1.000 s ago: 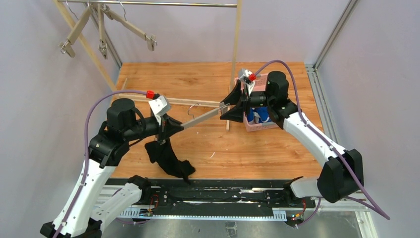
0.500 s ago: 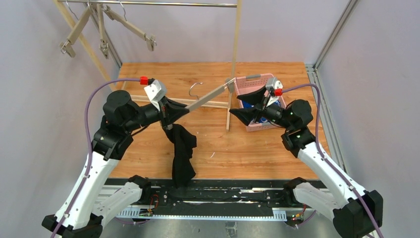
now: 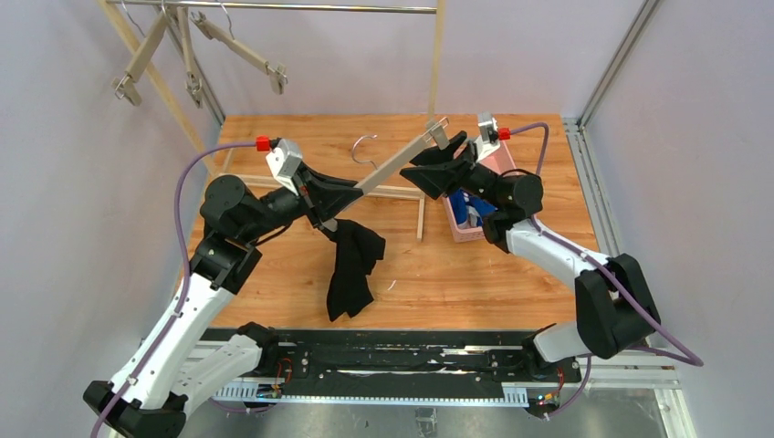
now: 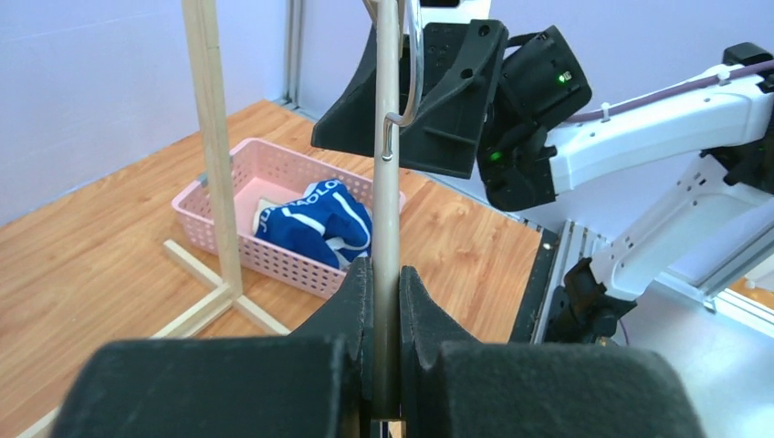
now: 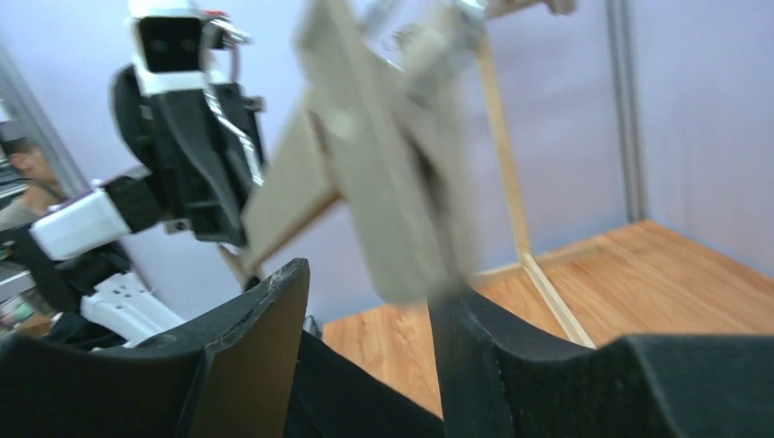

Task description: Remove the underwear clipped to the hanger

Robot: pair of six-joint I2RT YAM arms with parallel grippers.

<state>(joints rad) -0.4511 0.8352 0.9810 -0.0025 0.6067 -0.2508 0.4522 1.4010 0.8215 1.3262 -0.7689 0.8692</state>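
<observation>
The left jaws were closed tight on the bar of a pale wooden clip hanger (image 3: 394,164), held slanting above the wooden counter (image 3: 475,274). Plain black cloth underwear (image 3: 351,269) hung from the hanger's near end, just beside those jaws. The right jaws stood apart around the hanger's blurred far clip. A pink plastic basket (image 4: 228,169) held bright blue underwear (image 4: 315,214); its white waistband lettering seemed to read "JOMOLO".

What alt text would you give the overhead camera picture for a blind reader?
The left gripper clamps one end of a wooden hanger, where black underwear dangles; the right gripper meets the other end. Blue underwear lies in a pink basket.
</observation>
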